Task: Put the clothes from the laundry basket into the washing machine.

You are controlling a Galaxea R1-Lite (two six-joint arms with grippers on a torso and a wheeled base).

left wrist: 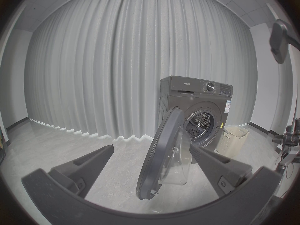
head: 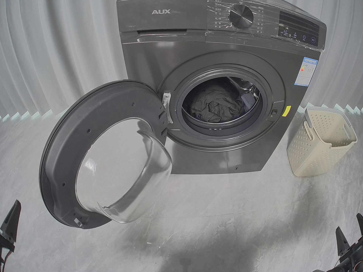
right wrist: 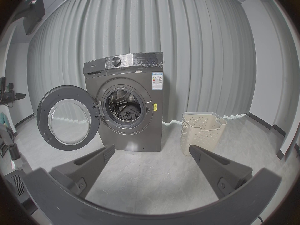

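Note:
A grey washing machine (head: 211, 57) stands ahead with its round door (head: 102, 152) swung wide open toward my left. Dark clothes (head: 215, 102) lie heaped inside the drum, also seen as dark clothes (right wrist: 126, 111) from the right wrist. The cream laundry basket (head: 321, 140) sits on the floor just right of the machine, and its inside looks bare. My left gripper (left wrist: 151, 163) is open and holds nothing, low and well back from the door. My right gripper (right wrist: 151, 163) is open too, low at the right, far short of the basket (right wrist: 201, 130).
Pleated white curtains hang behind the machine. Pale marble-look floor (head: 227, 216) spreads between me and the machine. The open door juts out over the floor at the left. A stand with equipment (left wrist: 289, 141) is off to one side.

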